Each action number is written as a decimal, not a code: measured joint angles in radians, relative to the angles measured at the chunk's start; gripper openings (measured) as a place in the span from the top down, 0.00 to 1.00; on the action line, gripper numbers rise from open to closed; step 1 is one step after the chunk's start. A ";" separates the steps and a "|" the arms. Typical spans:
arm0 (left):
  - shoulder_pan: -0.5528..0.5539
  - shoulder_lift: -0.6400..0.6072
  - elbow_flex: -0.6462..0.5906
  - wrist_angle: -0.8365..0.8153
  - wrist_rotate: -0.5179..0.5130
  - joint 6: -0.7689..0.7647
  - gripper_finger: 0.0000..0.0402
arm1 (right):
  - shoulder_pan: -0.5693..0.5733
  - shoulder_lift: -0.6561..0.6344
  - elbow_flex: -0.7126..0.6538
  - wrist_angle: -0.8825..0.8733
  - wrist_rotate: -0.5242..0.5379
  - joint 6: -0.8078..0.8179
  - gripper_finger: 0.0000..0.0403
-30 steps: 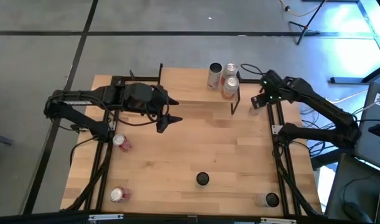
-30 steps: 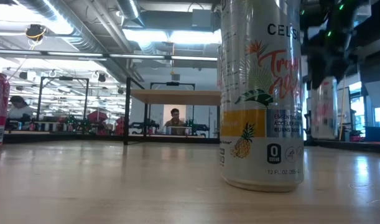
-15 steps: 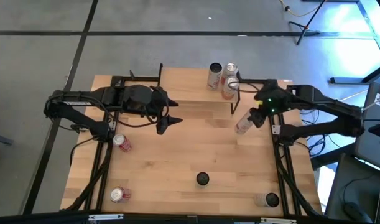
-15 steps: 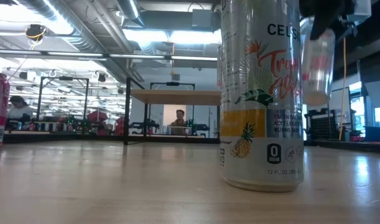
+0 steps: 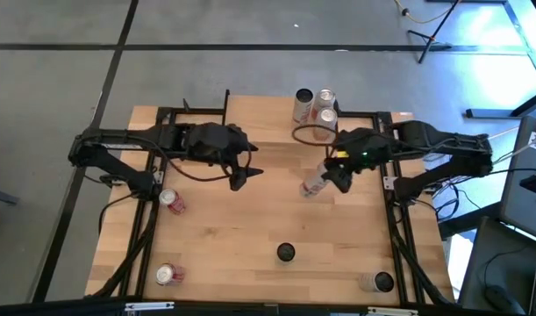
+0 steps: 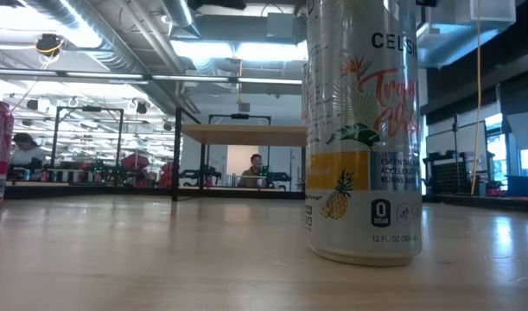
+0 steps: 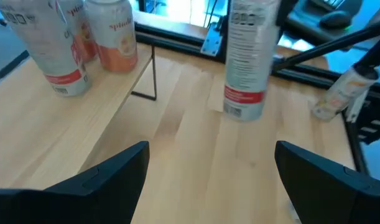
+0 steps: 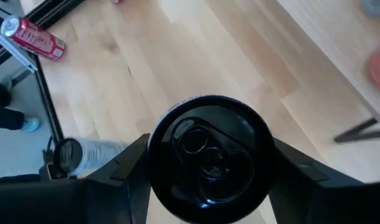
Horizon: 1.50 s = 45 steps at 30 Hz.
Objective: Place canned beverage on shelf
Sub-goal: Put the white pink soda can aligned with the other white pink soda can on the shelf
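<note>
Above table, right end effector (image 5: pixel 336 172) grips can (image 5: pixel 313 184); left (image 5: pixel 241 175) open.

Lighting: even, bright overhead light in the high view; worktop (image 5: pixel 250 228) pale, with soft, short shadows under the arms. Strong blue-white glare at the high view's upper right corner.
Low view: backlit by ceiling strip lights (image 6: pixel 220 47); near can (image 6: pixel 363 130) large and sharp, room behind slightly soft; sheen on the worktop at right.
Left wrist view: only slightly soft, cans (image 7: pixel 71 43) distinct, bright blue glare at the far edge.
Right wrist view: can top (image 8: pixel 208 152) dark and soft; worktop beyond blurred.
</note>
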 joint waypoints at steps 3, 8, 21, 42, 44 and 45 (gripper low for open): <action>0.005 0.043 0.000 0.004 -0.003 0.023 0.17 | 0.004 0.061 0.061 0.002 0.022 -0.004 0.45; 0.005 0.114 0.000 0.034 -0.037 0.090 0.17 | 0.003 0.139 0.146 0.054 0.054 -0.040 0.45; 0.030 0.222 -0.001 0.185 0.240 0.205 0.17 | -0.019 0.211 0.201 0.147 0.107 -0.106 0.45; 0.087 0.160 0.005 0.153 0.173 0.177 0.17 | -0.109 0.215 0.234 0.261 0.133 -0.285 0.45; 0.092 0.111 0.005 0.102 0.146 0.178 0.17 | -0.120 0.211 0.250 0.227 0.151 -0.309 0.45; 0.093 0.086 0.005 0.083 0.138 0.182 0.17 | -0.121 0.211 0.262 0.218 0.151 -0.316 0.45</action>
